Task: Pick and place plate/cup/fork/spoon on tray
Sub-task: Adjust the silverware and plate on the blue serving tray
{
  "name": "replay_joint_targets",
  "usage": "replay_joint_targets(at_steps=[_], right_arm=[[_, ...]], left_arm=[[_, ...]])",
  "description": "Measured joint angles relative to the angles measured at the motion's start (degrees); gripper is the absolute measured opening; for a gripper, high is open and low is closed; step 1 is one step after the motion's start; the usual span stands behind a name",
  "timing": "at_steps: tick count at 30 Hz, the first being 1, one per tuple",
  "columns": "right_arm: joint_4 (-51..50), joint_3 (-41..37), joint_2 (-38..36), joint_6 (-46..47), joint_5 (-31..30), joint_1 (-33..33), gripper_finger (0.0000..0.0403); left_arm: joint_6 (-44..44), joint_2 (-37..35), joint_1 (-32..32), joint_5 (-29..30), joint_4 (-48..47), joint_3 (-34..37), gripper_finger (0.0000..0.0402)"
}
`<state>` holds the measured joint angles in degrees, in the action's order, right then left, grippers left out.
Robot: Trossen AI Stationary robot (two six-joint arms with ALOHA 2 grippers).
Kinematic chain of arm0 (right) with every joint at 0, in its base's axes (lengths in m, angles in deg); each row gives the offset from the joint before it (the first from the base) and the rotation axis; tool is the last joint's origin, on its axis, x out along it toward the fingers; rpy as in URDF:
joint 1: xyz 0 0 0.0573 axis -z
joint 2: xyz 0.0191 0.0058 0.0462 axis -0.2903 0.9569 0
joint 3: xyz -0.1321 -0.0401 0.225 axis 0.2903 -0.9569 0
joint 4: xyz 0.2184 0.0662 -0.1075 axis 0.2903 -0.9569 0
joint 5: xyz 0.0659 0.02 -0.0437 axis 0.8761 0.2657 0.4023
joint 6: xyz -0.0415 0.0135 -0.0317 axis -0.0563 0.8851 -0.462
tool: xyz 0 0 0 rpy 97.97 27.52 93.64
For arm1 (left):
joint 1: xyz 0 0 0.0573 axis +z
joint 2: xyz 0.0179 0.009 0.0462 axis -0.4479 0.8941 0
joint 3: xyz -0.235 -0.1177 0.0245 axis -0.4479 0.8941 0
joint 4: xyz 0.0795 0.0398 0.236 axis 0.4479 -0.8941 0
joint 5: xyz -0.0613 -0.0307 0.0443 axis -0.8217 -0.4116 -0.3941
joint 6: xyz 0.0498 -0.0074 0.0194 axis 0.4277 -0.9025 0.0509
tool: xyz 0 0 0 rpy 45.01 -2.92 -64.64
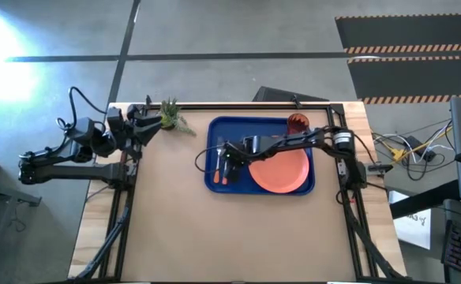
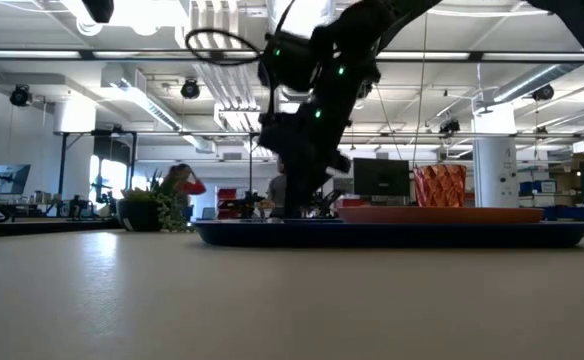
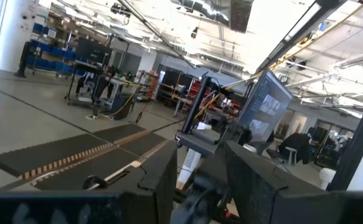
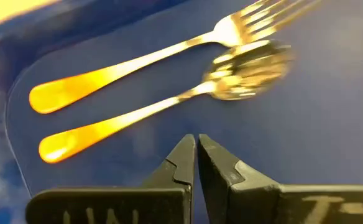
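The blue tray point(image 1: 214, 184) lies on the table right of centre. The salmon-pink plate point(image 1: 282, 170) rests flat in its right part, and the dark red cup point(image 1: 297, 123) stands upright in its far right corner. The fork point(image 4: 156, 53) and the spoon point(image 4: 169, 102) lie side by side on the tray floor at its left end, their orange handles pointing the same way. My right gripper point(image 4: 197, 146) is shut and empty just above the tray floor beside the spoon's handle; it also shows in the high view point(image 1: 229, 162). My left gripper point(image 1: 148, 126) is open and empty at the table's far left corner.
A small green potted plant point(image 1: 170, 116) stands at the far edge, between my left gripper and the tray. Bare tabletop point(image 1: 215, 237) fills the near half. In the low view, the tray rim point(image 2: 392, 233) hides the fork and the spoon.
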<state>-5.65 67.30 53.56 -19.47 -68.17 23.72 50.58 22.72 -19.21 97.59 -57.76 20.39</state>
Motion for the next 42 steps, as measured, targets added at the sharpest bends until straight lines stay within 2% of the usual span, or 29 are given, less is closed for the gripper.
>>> replay_joint_targets(at_steps=[3, 8, 13, 16, 24, 42], right_arm=[[-4.08, 0.08, -3.62, 0.75, -2.27, 0.01, 0.0008], [-12.03, -0.34, -7.39, 3.16, -2.29, 0.42, 0.0008], [-13.48, -3.88, -7.87, 6.11, -1.09, 0.40, 0.0008], [-11.05, -6.51, -7.10, 7.67, 1.71, 0.07, 0.0008], [-2.78, -13.05, -7.31, 11.58, 3.55, -1.37, 0.0008], [5.47, -11.29, -7.06, 10.90, 3.34, -1.70, 0.0008]], left_arm=[[0.00, 0.07, 0.00, 0.04, -0.06, 0.00, 0.0116], [-0.02, 0.28, 0.00, 0.26, 0.06, 0.00, 0.0116], [-0.04, 0.42, 0.00, 0.31, 0.06, 0.00, 0.0116], [-0.15, 0.44, 0.01, 0.33, 0.04, 0.00, 0.0116], [-0.17, 0.75, 0.02, 0.37, 0.06, 0.00, 0.0116], [-0.15, 0.59, 0.02, 0.39, 0.06, 0.00, 0.0116]])
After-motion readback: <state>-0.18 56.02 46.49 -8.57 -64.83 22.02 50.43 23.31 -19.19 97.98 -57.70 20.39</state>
